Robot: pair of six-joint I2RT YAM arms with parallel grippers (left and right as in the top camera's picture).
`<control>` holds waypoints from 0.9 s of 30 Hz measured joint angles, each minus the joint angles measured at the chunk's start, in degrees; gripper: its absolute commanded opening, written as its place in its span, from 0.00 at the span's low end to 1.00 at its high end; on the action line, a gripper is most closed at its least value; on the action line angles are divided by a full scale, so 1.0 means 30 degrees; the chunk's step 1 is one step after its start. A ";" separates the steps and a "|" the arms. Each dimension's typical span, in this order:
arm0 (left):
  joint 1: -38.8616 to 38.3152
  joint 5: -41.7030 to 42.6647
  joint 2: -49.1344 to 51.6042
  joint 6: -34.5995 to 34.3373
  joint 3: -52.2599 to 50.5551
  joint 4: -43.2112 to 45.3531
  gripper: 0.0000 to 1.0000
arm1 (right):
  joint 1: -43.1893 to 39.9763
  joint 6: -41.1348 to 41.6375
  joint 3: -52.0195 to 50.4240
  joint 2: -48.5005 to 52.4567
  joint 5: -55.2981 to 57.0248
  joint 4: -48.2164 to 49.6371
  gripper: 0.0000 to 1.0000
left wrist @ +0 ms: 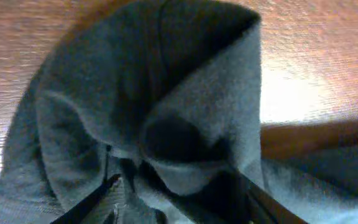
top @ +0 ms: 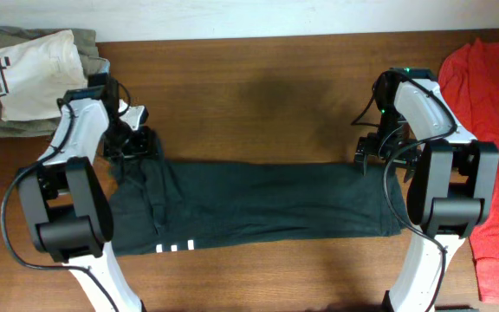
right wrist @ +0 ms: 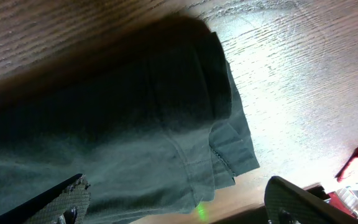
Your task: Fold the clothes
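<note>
Black T-shirt (top: pixel 258 204) is laid out as a long folded band across the middle of the wooden table (top: pixel 258 95), dark side up. Left gripper (top: pixel 135 143) sits at its far left corner with its jaws closing on a wad of the fabric. Right gripper (top: pixel 366 158) is over the far right corner, fingers (right wrist: pixel 61 199) spread wide, holding nothing. Red T-shirt (top: pixel 492 130) lies flat over at the right edge.

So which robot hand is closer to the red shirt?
Right. The right gripper is at the end of the black T-shirt nearest the red shirt; the left gripper is at its far end.
</note>
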 measured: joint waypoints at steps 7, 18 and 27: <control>-0.0007 0.1078 0.0000 0.0940 -0.0313 -0.1282 0.00 | 0.0000 0.0000 0.0000 0.0000 -0.0007 -0.0015 0.93; -0.0007 -0.5821 -0.3315 -1.0586 -0.0335 -0.8699 0.00 | 0.0000 -0.0007 0.0000 0.0000 -0.0226 0.0058 0.93; -0.0007 -0.7963 -0.3344 -1.2866 -0.5064 -0.6863 0.86 | 0.0000 -0.0080 0.0000 0.0000 -0.0408 -0.0262 0.86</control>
